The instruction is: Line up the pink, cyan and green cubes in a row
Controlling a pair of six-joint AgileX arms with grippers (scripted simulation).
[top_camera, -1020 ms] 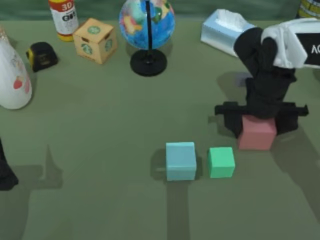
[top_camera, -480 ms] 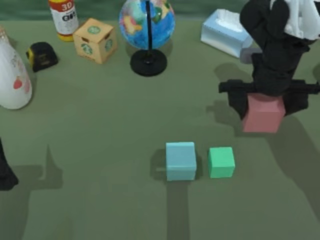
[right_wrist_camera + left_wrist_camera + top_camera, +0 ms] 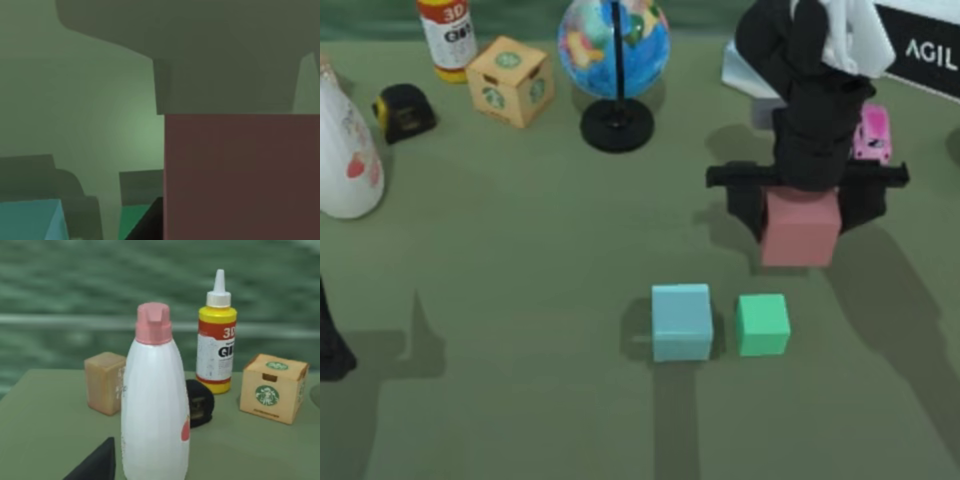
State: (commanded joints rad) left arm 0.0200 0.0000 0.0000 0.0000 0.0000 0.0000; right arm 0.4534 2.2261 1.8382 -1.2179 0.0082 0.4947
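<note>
In the top view my right gripper [image 3: 803, 205] is shut on the salmon pink cube [image 3: 801, 228], holding it above the table right of centre. The cyan cube [image 3: 681, 321] and the smaller green cube [image 3: 763, 324] sit side by side on the table, in front of the pink cube and to its left. In the right wrist view the pink cube [image 3: 240, 175] fills the near side, with the cyan cube [image 3: 30, 220] and green cube [image 3: 135, 222] to its left. My left gripper [image 3: 332, 350] is parked at the left edge.
Along the back stand a glue bottle [image 3: 447, 35], a tan logo box [image 3: 510, 80], a globe [image 3: 615, 45] and a tissue box [image 3: 760, 65]. A pink toy car [image 3: 872, 135] lies behind the right gripper. A white bottle [image 3: 345, 140] and a black tape measure [image 3: 405, 110] are at far left.
My right gripper lifted the pink cube off the table and carried it towards the back, then left. The pink toy car has come into view. The cyan and green cubes stayed put.
</note>
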